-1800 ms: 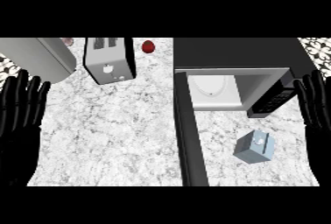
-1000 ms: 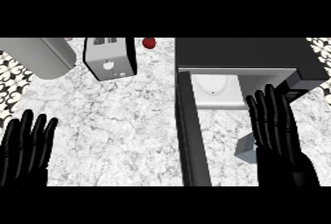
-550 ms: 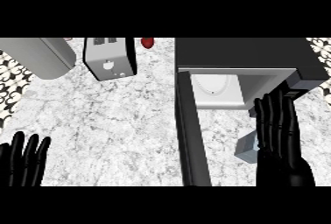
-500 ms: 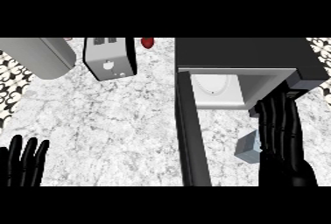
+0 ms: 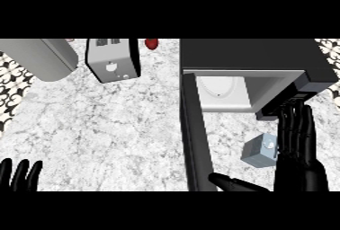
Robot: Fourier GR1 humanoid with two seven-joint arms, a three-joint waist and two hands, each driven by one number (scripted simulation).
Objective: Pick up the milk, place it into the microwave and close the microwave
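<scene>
Bench (image 5: 100,134) of marble bears the microwave (image 5: 252,67), door (image 5: 196,134) swung open. Right robot hand (image 5: 299,148), released with straight fingers, lies just beside the milk (image 5: 259,152) before the cavity. Left robot hand (image 5: 20,176), released, rests at lower left.

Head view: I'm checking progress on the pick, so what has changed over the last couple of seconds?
The right hand came in from the right edge to beside the milk, fingers straight, thumb reaching under it; nothing grasped yet. The left hand sank to the lower left corner, open. The milk, the open microwave and the toaster kept their places.
</scene>
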